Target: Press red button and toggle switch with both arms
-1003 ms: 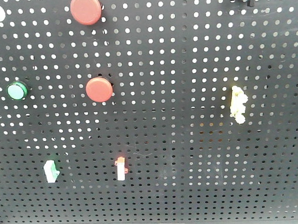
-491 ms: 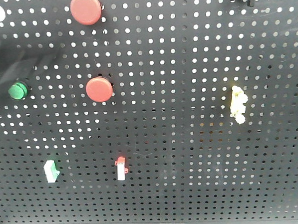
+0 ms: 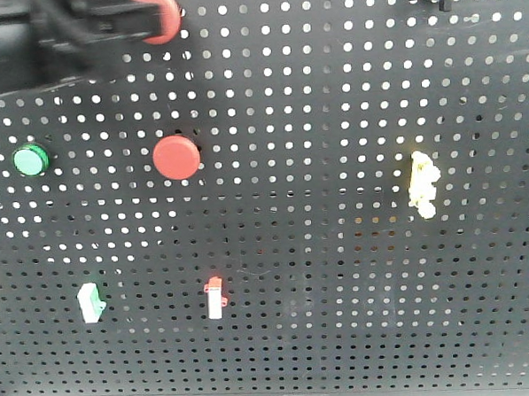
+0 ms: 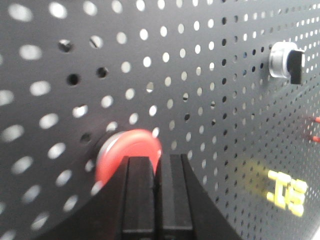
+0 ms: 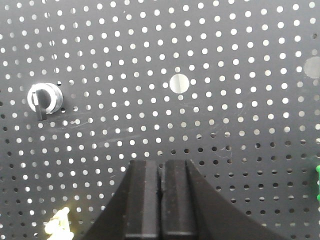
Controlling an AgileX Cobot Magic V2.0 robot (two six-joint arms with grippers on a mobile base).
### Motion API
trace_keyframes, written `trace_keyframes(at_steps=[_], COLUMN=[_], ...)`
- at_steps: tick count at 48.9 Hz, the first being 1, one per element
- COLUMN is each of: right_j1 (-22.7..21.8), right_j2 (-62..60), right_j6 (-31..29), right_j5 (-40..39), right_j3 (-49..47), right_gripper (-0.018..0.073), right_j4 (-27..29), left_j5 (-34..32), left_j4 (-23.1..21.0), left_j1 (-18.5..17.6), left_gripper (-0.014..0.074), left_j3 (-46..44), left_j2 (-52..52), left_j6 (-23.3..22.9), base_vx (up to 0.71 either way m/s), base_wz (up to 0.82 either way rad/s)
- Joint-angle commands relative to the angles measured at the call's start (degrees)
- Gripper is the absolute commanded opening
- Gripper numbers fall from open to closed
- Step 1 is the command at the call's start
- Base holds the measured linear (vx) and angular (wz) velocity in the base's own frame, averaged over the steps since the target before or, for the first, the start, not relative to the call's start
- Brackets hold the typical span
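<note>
We are looking at the round red button [image 4: 127,152], blurred and grey-collared, mounted high on the left of the black pegboard [image 3: 333,159].
Our left gripper [image 4: 159,162], clenched on nothing, is sitting at its lower edge; whether they touch we cannot tell. The toggle switch [image 5: 45,100], a black lever in a silvery-white ring, is standing up-left of our right gripper [image 5: 160,167], likewise clenched empty.
</note>
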Motion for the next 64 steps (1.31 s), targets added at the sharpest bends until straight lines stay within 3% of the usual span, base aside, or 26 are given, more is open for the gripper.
trace_keyframes(at_steps=[1, 23, 32, 37, 46, 50, 54, 58, 64], right_j1=[-0.3, -0.3, -0.3, -0.3, 0.9, 2.1, 3.6, 6.4, 11.2], right_j2=[0.7, 0.7, 2.1, 3.9, 10.2, 14.3, 18.3, 23.2, 30.2], right_j6=[-0.4, -0.6, -8.3, -18.4, -45.1, -57.4, -65.8, -71.7, -72.4], right_j5=[-4.4, -0.9, 7.2, 9.0, 9.3, 9.5, 9.7, 9.7, 9.0], right_j3=[-1.8, -1.8, -1.8, -1.8, -2.0, -2.4, -4.0, -7.5, -15.1], right_gripper=[-0.0003, -0.0003, -0.0003, -0.0003, -0.0003, -0.0003, -0.0003, -0.0003, -0.0003], right_j4=[-0.5, -0.2, 7.1, 17.7, 45.4, 60.2, 69.5, 75.0, 75.8], left_j5=[-6.8, -1.2, -0.7, -2.0, -7.2, -8.9, -9.2, -9.2, -9.2], left_j4=[-1.4, -0.9, -0.4, -0.4, -0.9, -1.1, -1.1, -1.0, -0.8], left_j1=[0.0, 0.0, 0.0, 0.0, 0.0, 0.0, 0.0, 0.0, 0.0], left_gripper=[0.0002, 0.0002, 0.0002, 0.0002, 0.0002, 0.0002, 0.0002, 0.0002, 0.0002], left_j3=[-2.0, -0.7, 9.0, 18.0, 34.6, 41.7, 45.8, 48.4, 49.8], left_j2=[0.8, -3.4, -10.9, -15.6, -26.1, -31.5, -35.5, -38.9, -41.6], left_j6=[-0.4, -0.3, 0.2, 0.3, 1.1, 1.0, 1.0, 0.3, -0.5], base_vx=[0.00, 0.00, 0.00, 0.00, 0.00, 0.00, 0.00, 0.00, 0.00], base_wz=[0.00, 0.00, 0.00, 0.00, 0.00, 0.00, 0.00, 0.00, 0.00])
